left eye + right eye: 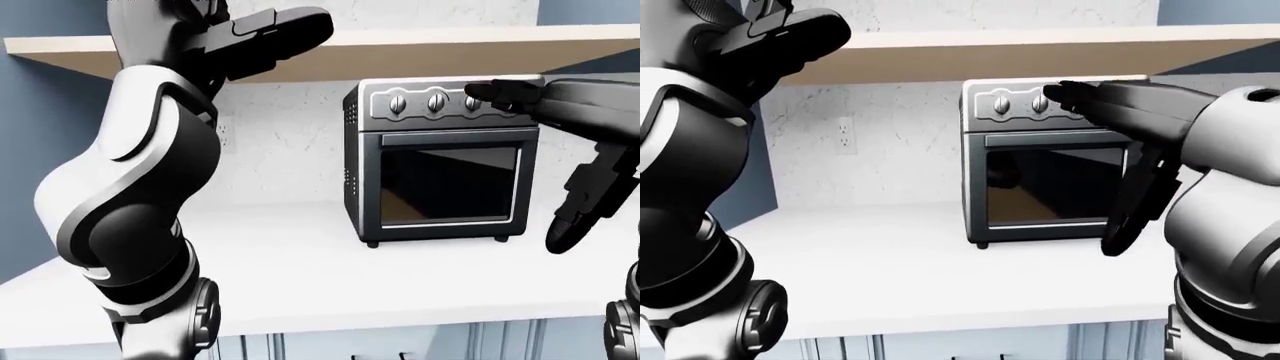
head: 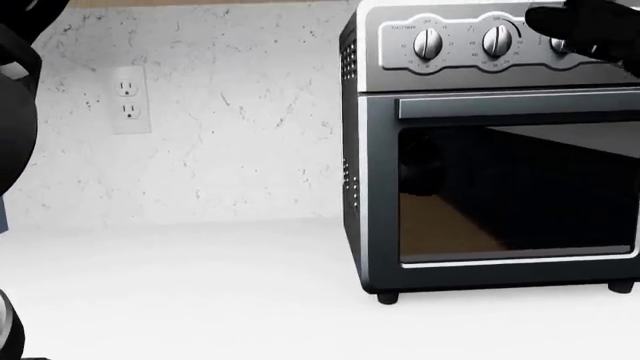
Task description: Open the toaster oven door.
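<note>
A white counter point(image 1: 300, 277) meets a speckled white wall point(image 2: 230, 112) under a wooden shelf point(image 1: 450, 45).
</note>
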Tool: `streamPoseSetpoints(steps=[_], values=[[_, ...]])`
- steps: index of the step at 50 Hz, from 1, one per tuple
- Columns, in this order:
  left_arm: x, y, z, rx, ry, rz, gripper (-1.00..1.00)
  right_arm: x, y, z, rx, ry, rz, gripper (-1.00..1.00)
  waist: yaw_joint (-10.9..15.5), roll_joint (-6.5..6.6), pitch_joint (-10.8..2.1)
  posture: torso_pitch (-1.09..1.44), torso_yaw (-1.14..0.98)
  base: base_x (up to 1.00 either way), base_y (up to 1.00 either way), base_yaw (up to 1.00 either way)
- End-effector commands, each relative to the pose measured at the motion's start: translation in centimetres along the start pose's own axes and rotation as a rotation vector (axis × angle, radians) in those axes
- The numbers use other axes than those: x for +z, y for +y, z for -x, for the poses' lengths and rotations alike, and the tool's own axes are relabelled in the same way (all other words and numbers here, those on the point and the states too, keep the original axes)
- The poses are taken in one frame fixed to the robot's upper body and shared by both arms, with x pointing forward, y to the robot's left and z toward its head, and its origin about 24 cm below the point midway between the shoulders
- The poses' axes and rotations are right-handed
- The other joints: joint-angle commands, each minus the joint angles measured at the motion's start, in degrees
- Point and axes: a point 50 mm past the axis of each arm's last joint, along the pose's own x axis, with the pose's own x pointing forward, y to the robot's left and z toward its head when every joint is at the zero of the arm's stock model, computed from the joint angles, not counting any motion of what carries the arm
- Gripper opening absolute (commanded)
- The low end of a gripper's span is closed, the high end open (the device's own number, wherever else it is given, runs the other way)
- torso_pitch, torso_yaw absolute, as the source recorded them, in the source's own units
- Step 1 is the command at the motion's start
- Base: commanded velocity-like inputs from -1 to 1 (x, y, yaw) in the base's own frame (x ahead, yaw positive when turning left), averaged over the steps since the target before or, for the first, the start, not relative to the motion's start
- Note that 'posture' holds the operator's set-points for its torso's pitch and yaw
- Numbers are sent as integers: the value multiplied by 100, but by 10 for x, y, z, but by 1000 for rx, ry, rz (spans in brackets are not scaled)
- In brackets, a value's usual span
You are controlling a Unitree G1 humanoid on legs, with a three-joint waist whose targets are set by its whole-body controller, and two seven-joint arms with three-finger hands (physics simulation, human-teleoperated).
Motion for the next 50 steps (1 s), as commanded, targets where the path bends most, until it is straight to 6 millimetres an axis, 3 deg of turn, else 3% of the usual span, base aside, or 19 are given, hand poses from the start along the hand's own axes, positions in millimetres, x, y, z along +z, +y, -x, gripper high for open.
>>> streamPoseSetpoints(steps=[1, 25, 36, 50], values=[[8, -1, -1, 0, -32, 8, 100, 0, -4, 4, -23, 1, -2, 100, -8, -36, 73, -101, 0, 0, 0, 0], [8, -2, 0, -7, -33, 7, 100, -11, 14, -7, 29, 40, 4, 100, -48, -65, 62, -101, 0, 0, 0, 0], [6, -6, 2, -19, -28, 3, 100, -25, 13, -12, 8, 108, -2, 100, -54, -65, 56, -101, 0, 0, 0, 0], [6, -6, 2, -20, -28, 5, 100, -22, 12, -15, -4, 137, 38, 100, -69, -60, 53, -101, 0, 0, 0, 0]])
